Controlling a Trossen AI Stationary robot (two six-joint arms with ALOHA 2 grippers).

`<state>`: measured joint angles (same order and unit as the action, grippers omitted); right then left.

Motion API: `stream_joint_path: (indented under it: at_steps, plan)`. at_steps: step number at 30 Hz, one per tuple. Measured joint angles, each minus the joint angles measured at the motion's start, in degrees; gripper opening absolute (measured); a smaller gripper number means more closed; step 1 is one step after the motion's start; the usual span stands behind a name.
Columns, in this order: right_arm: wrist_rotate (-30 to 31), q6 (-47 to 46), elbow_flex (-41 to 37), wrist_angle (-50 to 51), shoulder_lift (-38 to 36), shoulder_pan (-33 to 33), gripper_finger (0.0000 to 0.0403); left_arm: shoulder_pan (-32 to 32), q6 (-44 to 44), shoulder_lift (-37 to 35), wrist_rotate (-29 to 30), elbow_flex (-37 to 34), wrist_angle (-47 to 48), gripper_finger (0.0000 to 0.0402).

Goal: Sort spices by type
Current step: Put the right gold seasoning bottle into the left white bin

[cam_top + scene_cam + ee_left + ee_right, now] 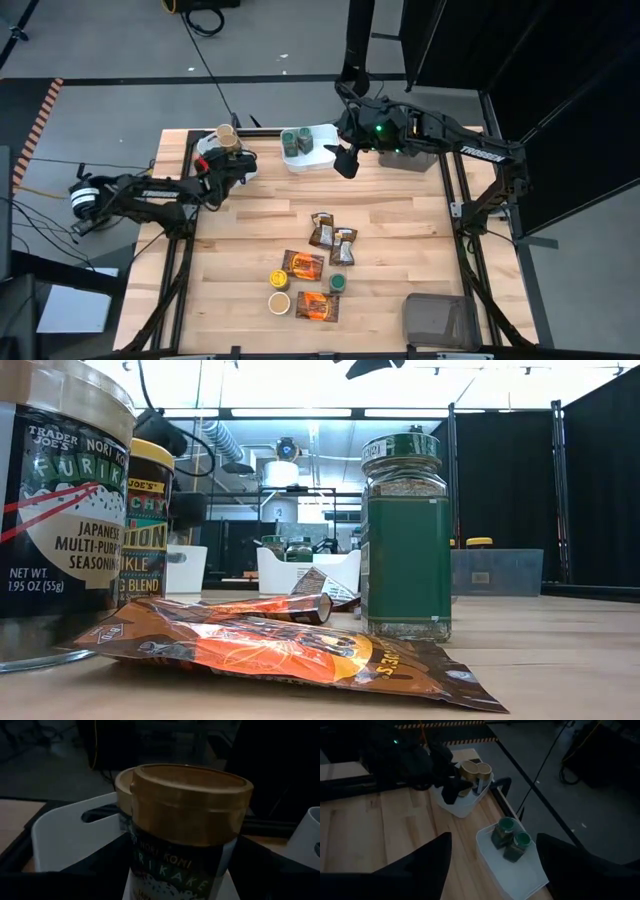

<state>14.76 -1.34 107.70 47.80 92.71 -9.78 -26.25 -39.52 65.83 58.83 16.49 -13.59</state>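
Observation:
My left gripper [456, 784] is at the white tub [208, 146] on the table's far left, shut on a tan-lidded jar [187, 815] labelled furikake. A second tan-lidded jar [484, 769] stands in that tub just behind it. My right gripper [490, 870] hangs open and high over another white tub [512, 870], in which two green-lidded jars [512, 840] stand. More spices lie mid-table: orange-and-brown foil packets [303, 265], a yellow-lidded jar [278, 277], a tan-lidded one [279, 302] and a green-lidded one [338, 283]. My left gripper has the tan-lidded jar between its two fingers, which stand against the jar's body [150, 870] below the lid, one on either side. The fingers come nearly level from the table's near side. The jar stays upright over the tub; whether its base rests on the tub's floor is hidden.
A grey-brown bin [437, 318] stands at the near right corner and another [412, 158] sits under my right arm at the far side. The low view has the loose jars [405, 540] and a packet [280, 650] close to the near edge. Bare wood lies between both tubs and the loose spices.

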Motion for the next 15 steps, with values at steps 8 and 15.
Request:
stream_joint_path:
  at_steps: [8,15]
  plan:
    - [-1.4,-0.4,0.0,0.9,0.0,0.0,0.0296,-0.1,-0.3,7.6,0.4,0.1,-8.3,0.0281]
    - [-1.5,-0.6,0.0,2.1,0.0,0.5,0.0293,-0.7,-1.4,11.4,1.2,0.1,-9.6,0.0281]
